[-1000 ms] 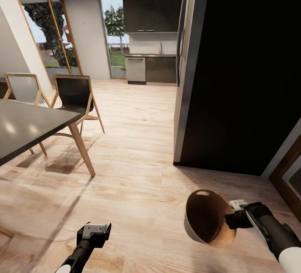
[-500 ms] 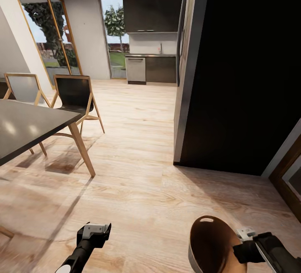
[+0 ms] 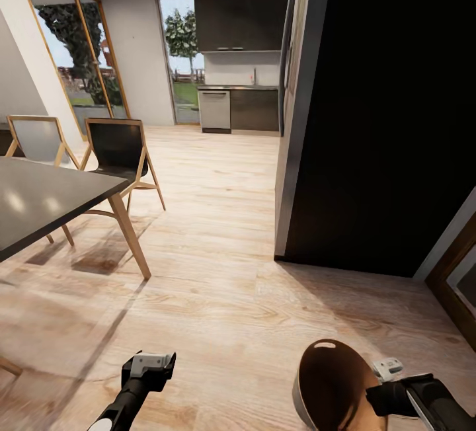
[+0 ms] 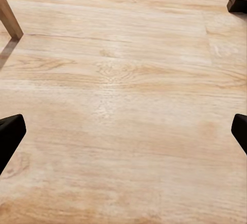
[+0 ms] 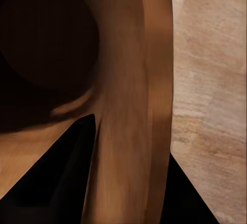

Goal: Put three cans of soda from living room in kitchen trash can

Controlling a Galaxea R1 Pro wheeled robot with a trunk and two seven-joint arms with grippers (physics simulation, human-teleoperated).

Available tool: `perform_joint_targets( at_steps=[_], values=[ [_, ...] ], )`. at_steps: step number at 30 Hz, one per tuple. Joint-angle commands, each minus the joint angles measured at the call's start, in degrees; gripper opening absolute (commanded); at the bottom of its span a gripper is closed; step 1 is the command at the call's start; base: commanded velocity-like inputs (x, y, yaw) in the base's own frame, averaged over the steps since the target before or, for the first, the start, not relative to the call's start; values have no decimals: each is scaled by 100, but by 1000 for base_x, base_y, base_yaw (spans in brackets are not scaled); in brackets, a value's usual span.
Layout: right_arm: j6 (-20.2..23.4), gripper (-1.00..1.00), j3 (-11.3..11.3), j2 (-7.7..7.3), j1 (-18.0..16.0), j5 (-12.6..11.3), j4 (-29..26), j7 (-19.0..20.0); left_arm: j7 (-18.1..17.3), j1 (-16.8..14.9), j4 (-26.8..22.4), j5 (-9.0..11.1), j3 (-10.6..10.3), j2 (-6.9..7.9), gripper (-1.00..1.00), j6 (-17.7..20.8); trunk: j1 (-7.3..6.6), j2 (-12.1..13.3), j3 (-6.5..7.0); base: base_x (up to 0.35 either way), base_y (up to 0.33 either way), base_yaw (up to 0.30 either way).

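Right gripper clamped on the rim of the bin, tipped on its side low over the wood floor, brown inside showing. Left gripper hanging with jaws wide apart, holding nothing. Kitchen far ahead. No writing to read anywhere.

Open wood floor runs straight ahead to the kitchen at the far end; this corridor is unobstructed. On the left, the dark desk and two chairs border the passage. On the right, a tall black wall block projects to mid-floor and limits sideways reach. The left claw hangs over bare floor with its jaws spread. The right claw grips the rim of the bin, which occupies the lower right space.
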Motion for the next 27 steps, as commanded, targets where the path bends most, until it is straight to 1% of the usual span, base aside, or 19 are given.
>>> perform_joint_targets(
  at_steps=[1,11,20,27],
  values=[
    [17,-100,6,0,0,-51,-17,6,0,0,0,0,0,0,100,-1,0,0,0,0,0,0],
    [14,-100,3,4,15,-52,-74,219,2,-4,2,0,0,0,100,-1,0,0,0,0,0,0],
    [14,-100,8,11,18,-52,-78,265,8,-7,22,-13,0,0,100,64,-198,361,162,0,0,0],
    [14,-100,11,22,18,-46,-73,268,9,1,1,-5,0,0,100,-2,-198,361,162,0,0,0]
  ],
)
